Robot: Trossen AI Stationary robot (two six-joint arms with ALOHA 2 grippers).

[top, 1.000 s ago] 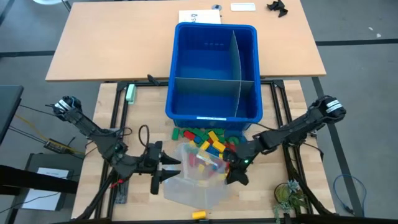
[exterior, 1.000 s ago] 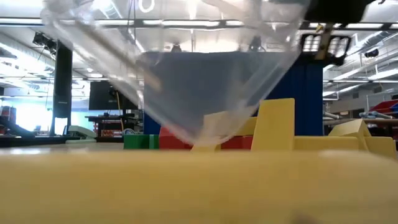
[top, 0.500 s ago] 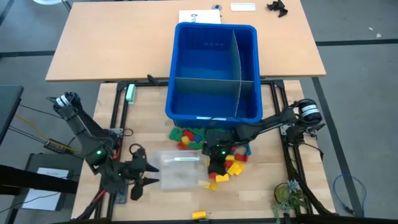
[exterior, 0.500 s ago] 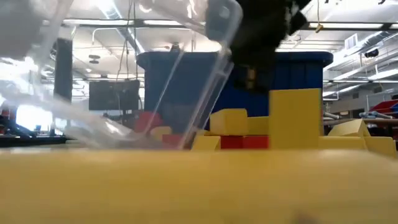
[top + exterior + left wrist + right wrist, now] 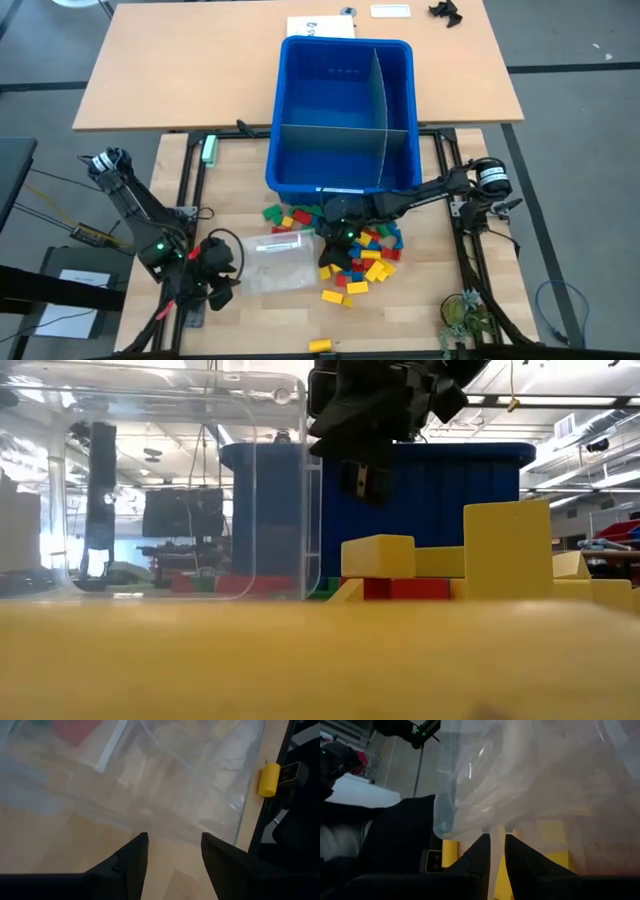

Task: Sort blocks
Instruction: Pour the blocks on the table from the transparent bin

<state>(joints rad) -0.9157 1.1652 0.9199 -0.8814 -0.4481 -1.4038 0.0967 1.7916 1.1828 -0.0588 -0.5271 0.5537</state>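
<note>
The blocks [image 5: 352,246], red, yellow, blue and green, lie in a loose pile on the wooden table in front of the blue bin [image 5: 345,110]. In the low view they show as a yellow and red stack [image 5: 440,565]. Left of the pile is the clear tub [image 5: 280,263], empty, its walls upright [image 5: 180,480] in the low view. My right gripper [image 5: 328,258] is shut on the tub's right end. My left gripper [image 5: 232,272] is at the tub's left end, with its fingers apart [image 5: 172,840]. My right gripper pinches a clear plastic edge of the tub [image 5: 496,827] at its right end between its two fingers. They slant down from the table's right side. The tub stands level, low over the table. My left gripper: whether its fingers [image 5: 135,852] touch the tub I cannot tell.
The blue bin has grey dividers and stands at the table's far side. A single yellow block [image 5: 320,345] lies near the front edge, another [image 5: 333,297] in front of the pile. A green piece [image 5: 210,150] lies far left, a small plant [image 5: 462,315] near right.
My right gripper has carried the tub toward the table's left edge. It was tipped, and the blocks fell out into a pile on the table. The tub has turned back level. My left gripper has tipped downward.
</note>
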